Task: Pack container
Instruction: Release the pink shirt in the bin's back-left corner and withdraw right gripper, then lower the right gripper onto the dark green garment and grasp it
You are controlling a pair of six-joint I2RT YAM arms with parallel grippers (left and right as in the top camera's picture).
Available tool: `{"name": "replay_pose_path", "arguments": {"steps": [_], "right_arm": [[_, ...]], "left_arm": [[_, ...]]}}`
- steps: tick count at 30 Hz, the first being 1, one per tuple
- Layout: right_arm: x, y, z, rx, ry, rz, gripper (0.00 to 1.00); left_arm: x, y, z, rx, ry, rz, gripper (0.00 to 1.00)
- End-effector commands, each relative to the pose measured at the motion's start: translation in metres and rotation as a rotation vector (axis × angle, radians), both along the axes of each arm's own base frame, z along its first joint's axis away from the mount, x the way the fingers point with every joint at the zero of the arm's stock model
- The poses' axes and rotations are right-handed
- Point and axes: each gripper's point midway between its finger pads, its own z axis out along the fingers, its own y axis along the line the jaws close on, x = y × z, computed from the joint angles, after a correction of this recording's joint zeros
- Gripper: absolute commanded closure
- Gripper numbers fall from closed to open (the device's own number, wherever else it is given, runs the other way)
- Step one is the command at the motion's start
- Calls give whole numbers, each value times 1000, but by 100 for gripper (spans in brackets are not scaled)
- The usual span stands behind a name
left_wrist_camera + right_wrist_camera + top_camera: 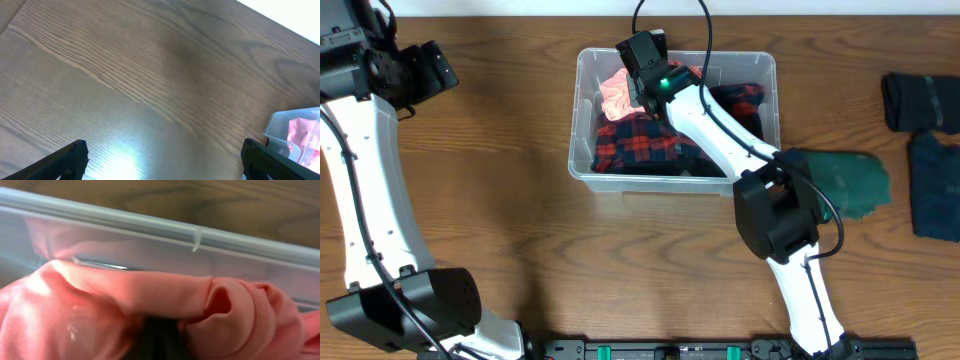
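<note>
The clear container [582,165] stands at the table's back middle. It holds a red-and-navy plaid garment [638,142] and a pink garment [616,96] in its back left corner. My right gripper [640,92] reaches into the container at the pink garment. In the right wrist view the pink cloth [100,300] bunches around the dark jaws [160,342], which look closed on it, just inside the container's rim [150,229]. My left gripper [438,68] is open and empty over bare wood [162,160] at the far left, with the container's corner [281,125] to its right.
A dark green garment [852,180] lies just right of the container, partly under the right arm. Two folded dark garments [920,100] [935,188] lie at the table's right edge. The right arm crosses over the container's front right corner.
</note>
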Motion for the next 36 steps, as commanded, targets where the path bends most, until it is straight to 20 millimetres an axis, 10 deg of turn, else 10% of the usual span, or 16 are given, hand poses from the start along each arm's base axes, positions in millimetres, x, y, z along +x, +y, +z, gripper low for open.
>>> {"name": "replay_pose_path", "arguments": {"steps": [1, 6, 15, 25, 36], "right_arm": [[-19, 3, -17, 12, 93, 34, 75], [-17, -6, 66, 67, -27, 28, 2], [-42, -98, 174, 84, -83, -84, 1], [-71, -271, 170, 67, 94, -431, 1], [-155, -327, 137, 71, 440, -670, 2]], "left_arm": [[-1, 3, -1, 6, 6, 7, 2], [-1, 3, -1, 7, 5, 7, 2], [-1, 3, -1, 7, 5, 7, 2], [-1, 3, -1, 7, 5, 7, 2], [-1, 3, -1, 7, 5, 7, 2]]}}
